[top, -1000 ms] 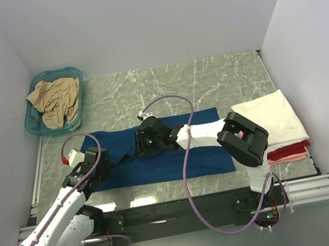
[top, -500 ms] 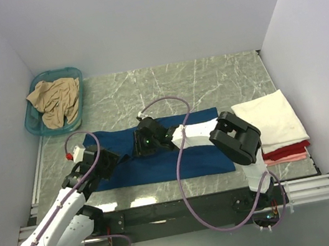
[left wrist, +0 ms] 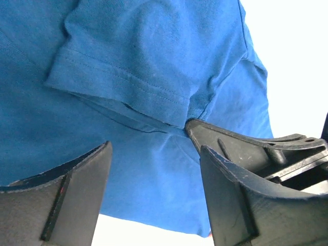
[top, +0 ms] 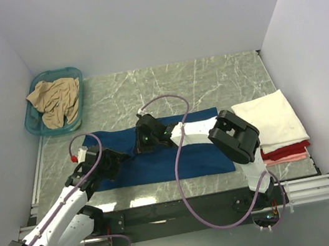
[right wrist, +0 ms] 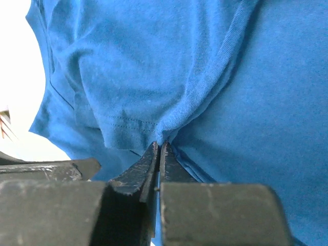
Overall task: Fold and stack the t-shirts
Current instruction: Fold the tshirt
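Teal plastic comes first on my far left: the teal basket (top: pixel 55 72) sits at the back corner of the table (top: pixel 208 81) with the tan shirt (top: pixel 54 103) crumpled inside it, waiting its turn, as I judge it.

Nearer to me, my left gripper (top: pixel 115 158) hangs low over the left end of the blue shirt (top: pixel 177 159), which lies spread flat across the middle of the table. From the left wrist view my left gripper (left wrist: pixel 151 138) has its jaws wide apart, one on each side of a sleeve hem of the blue shirt (left wrist: pixel 128 51). It holds nothing. I read that as lining up for a pinch at the sleeve seam.

Just to the right, my right gripper (top: pixel 140 143) is down on the cloth. In the right wrist view my right gripper (right wrist: pixel 159 148) has its jaws pressed together on a small fold of the blue shirt (right wrist: pixel 246 102) beside a stitched hem. A grip there would let me pull the sleeve inward and square the shirt.

Far right, the folded pile lies: cream-white shirt (top: pixel 270 118) on top, red shirt (top: pixel 286 151) beneath, pink shirt (top: pixel 290 158) lowest. It is set apart so the blue one can join it once folded.
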### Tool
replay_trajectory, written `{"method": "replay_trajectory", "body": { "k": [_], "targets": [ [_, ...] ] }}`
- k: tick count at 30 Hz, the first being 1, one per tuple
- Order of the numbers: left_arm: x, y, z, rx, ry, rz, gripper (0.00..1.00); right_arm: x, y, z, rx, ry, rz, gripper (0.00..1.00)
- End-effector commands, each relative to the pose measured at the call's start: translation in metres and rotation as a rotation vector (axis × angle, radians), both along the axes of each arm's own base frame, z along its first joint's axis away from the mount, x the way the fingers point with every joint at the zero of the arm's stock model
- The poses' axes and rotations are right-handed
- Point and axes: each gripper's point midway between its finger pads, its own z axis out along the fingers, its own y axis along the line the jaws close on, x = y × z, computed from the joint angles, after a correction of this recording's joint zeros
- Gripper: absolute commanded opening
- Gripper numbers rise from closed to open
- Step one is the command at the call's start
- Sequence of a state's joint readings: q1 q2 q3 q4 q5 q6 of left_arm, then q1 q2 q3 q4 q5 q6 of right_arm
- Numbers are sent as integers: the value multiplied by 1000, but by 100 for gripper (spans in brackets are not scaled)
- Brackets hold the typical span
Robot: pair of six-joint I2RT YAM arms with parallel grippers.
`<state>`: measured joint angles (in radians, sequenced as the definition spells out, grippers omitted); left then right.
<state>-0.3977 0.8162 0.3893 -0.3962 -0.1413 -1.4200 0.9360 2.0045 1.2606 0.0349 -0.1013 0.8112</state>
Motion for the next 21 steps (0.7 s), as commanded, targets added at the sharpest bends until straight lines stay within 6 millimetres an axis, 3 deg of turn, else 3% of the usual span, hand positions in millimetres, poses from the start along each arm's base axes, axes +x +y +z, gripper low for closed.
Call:
{"method": "replay_trajectory", "body": {
  "k": [1,12,21],
  "targets": [
    [12,-11,10,-105,-36,41,74,14,6,42,77,-50,-12,0],
    [25,-18,13,-132,-17,63,67,14,6,72,149,-44,5,0],
    [36,-16,15,-161,-58,109,67,10,4,75,167,-35,16,0]
  ]
}}
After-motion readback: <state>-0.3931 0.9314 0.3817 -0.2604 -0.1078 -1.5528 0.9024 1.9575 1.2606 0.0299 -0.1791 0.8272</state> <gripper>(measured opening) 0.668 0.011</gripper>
